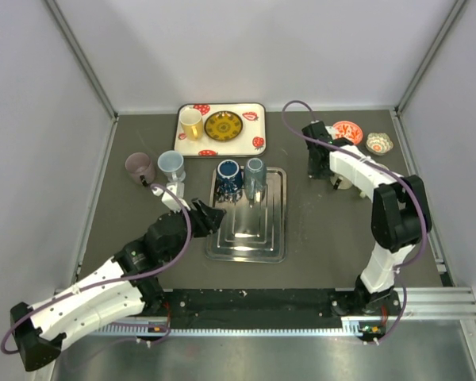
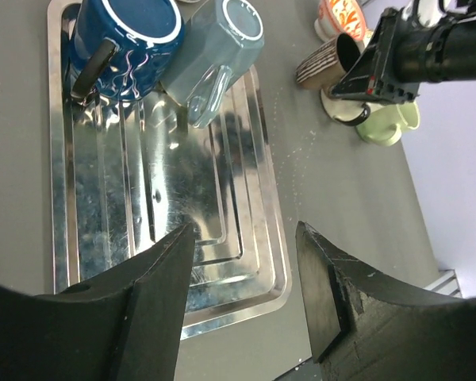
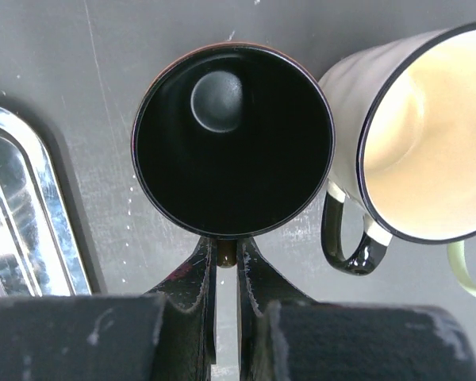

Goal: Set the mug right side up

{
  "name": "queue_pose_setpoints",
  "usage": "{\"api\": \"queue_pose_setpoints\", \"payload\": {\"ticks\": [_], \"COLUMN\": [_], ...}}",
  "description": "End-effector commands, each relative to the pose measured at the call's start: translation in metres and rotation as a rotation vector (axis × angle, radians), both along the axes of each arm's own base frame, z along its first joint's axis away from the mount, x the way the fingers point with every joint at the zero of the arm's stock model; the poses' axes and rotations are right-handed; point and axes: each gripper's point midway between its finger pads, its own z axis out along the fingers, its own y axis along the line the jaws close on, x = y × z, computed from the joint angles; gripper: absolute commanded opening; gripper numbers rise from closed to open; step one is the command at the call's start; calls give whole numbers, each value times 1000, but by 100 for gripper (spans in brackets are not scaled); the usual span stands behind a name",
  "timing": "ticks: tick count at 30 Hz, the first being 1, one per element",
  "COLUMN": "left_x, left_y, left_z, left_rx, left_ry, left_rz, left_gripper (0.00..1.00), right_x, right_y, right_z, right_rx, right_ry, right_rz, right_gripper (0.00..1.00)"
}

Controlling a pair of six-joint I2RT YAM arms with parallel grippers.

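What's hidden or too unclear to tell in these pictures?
Top view: the right arm covers the dark brown mug almost entirely.
Right wrist view: the shut right gripper hides most of that mug's handle; the frame edge cuts off a pale green cup.
Left wrist view: the top edge crops the dark blue glazed mug.

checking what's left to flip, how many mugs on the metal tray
2: a dark blue patterned ceramic mug at the ribbed steel tray's far-left corner, a grey-blue ceramic mug just right of it. None seems hidden.
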Motion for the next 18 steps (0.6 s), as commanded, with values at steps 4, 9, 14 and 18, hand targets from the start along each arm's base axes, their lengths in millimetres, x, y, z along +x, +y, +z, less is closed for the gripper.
{"api": "queue_pose_setpoints", "payload": {"ticks": [4, 9, 14, 18], "left_x": [6, 6, 6, 10], "left_y": [-9, -8, -7, -5], "left_z": [19, 19, 19, 16], "left_rx": [-3, 12, 20, 57], "left_ry": [-27, -32, -36, -38], "left_rz": [-21, -18, -17, -6], "left_gripper": [60, 60, 61, 63], "right_x": [24, 25, 24, 23], "right_y": [-2, 0, 1, 3], "right_z": [15, 11, 14, 33], "right_rx": [-29, -24, -18, 19], "right_ry": [-60, -40, -41, -78], "right_rz": [-3, 4, -3, -16], "right_gripper": [0, 4, 27, 44]}}
